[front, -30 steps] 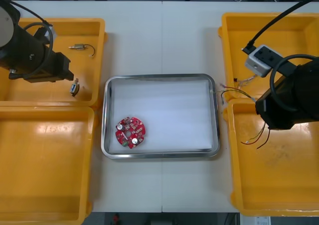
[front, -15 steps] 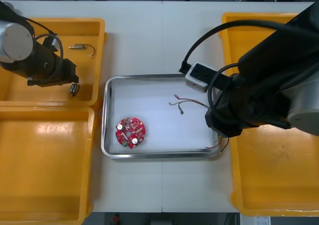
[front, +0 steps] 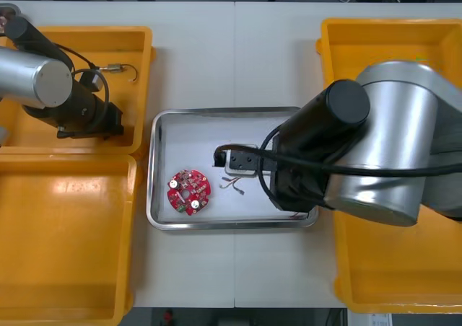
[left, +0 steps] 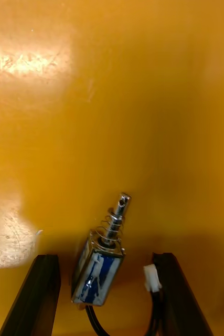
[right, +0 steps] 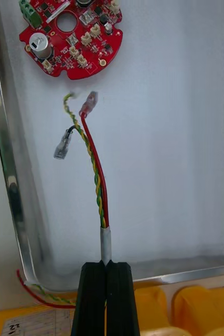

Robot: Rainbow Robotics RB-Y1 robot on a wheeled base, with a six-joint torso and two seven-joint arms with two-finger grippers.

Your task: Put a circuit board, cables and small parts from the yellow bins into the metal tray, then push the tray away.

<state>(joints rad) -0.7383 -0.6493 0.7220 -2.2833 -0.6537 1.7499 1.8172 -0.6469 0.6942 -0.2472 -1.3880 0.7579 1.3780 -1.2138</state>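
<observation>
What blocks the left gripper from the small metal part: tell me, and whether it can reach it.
Probably yes. The left gripper holds its jaws open either side of the small metal part in the yellow bin; only its white plug lies by one jaw.

Red circuit board (front: 189, 192) flat in metal tray (front: 231, 112); red and yellow cable (right: 94, 170), pinched in right pincer (right: 106, 265), points toward it; small metal part (left: 100, 258) lies on yellow bin (left: 112, 105) floor.
</observation>
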